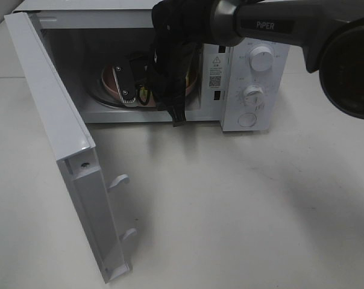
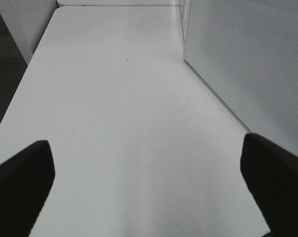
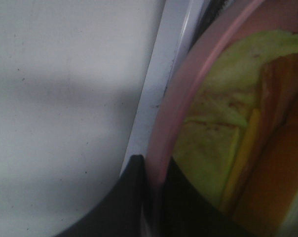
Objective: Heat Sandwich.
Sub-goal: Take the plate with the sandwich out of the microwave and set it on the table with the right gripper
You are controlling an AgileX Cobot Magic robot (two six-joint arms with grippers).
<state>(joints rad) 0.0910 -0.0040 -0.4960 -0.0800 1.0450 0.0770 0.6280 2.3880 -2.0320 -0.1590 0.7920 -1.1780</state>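
The white microwave (image 1: 248, 72) stands at the back with its door (image 1: 55, 132) swung wide open. Inside the cavity sits a salmon-pink plate (image 1: 109, 81). My right arm reaches in from the upper right, and the right gripper (image 1: 134, 90) is at the plate's front edge. In the right wrist view the right gripper (image 3: 151, 170) is shut on the plate's rim (image 3: 188, 84). The yellowish-green sandwich (image 3: 223, 123) with an orange patch lies on the plate. My left gripper (image 2: 146, 173) hangs open over bare table, holding nothing.
The open door juts toward the front left, with two latch hooks (image 1: 119, 180) on its inner edge. Two knobs (image 1: 261, 59) sit on the microwave's right panel. The microwave's perforated side wall (image 2: 247, 59) is beside my left gripper. White table (image 1: 230, 211) stretches in front.
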